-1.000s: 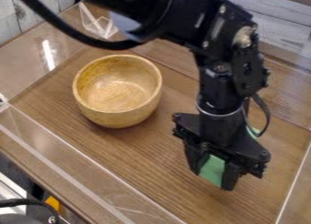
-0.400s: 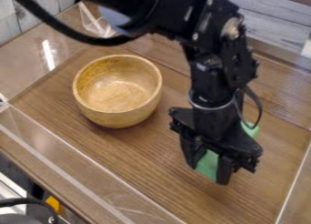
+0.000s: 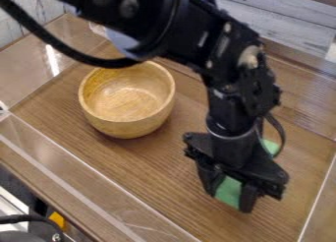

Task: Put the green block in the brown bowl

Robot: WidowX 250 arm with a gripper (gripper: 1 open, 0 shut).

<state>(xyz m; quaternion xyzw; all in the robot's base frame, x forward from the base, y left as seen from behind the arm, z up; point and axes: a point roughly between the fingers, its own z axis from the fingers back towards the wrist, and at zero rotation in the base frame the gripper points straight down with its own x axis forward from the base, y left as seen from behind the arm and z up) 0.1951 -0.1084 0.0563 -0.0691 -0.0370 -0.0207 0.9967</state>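
One orange object [image 3: 57, 219] at the near edge; then one black gripper [image 3: 231, 183] low over the worktop [image 3: 164, 179], right on one green block [image 3: 231, 195], partly hiding it! Its grip is unclear. Beyond, well apart, one brown bowl [image 3: 128, 98], arm [image 3: 197, 25] reaching past.

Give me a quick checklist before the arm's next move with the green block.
Bowl upright: ok, the brown bowl sits mouth up.
Bowl's inside free for the block: ok, nothing shows in it.
Block in the bowl: not ok, the green block is at the pincer, off to the bowl's side.
Pincer over the bowl: not ok, it is above the table.
Block firmly gripped: cannot tell, the pincer hides much of it.
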